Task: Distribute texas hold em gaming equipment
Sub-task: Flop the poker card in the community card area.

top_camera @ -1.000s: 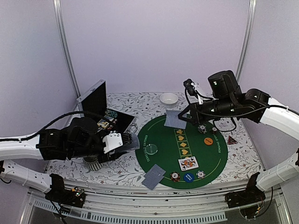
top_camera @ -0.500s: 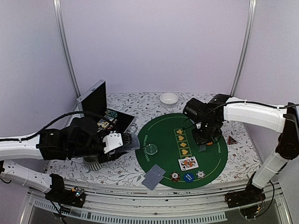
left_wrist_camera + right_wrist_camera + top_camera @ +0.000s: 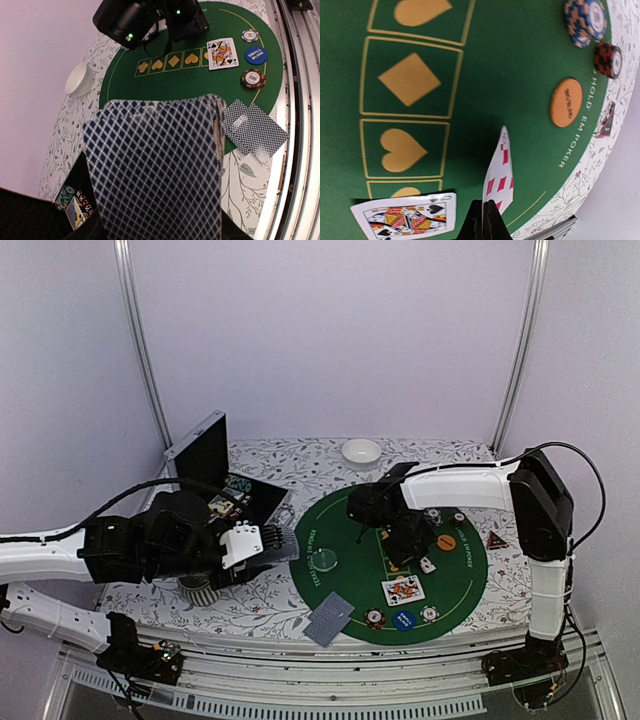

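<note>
My left gripper (image 3: 268, 544), part open, grips a deck of blue-backed playing cards (image 3: 155, 165), held left of the green mat (image 3: 345, 585); the deck hides its jaws in the wrist view. Low over the mat's middle, my right gripper (image 3: 482, 215) is shut on one diamonds card (image 3: 501, 172), which stands on edge beside the face-up queen of spades (image 3: 405, 216). Two face-down cards (image 3: 330, 618) overlap the mat's near-left rim. An orange button (image 3: 566, 102), striped chips (image 3: 585, 20) and a red triangular marker (image 3: 496, 539) lie to the right. A reddish-brown chip (image 3: 375, 618), a blue button (image 3: 404, 620) and a white chip (image 3: 429, 614) line the near rim.
A clear round button (image 3: 324, 560) rests on the mat's left part. A white bowl (image 3: 361, 451) stands behind the mat. An open black box (image 3: 215, 465) sits at the back left, and a ribbed mug (image 3: 200, 590) stands under my left arm.
My right arm swung from the mat's far edge down to its middle, carrying the card, which now shows its diamonds face. The left arm and deck stayed still.
</note>
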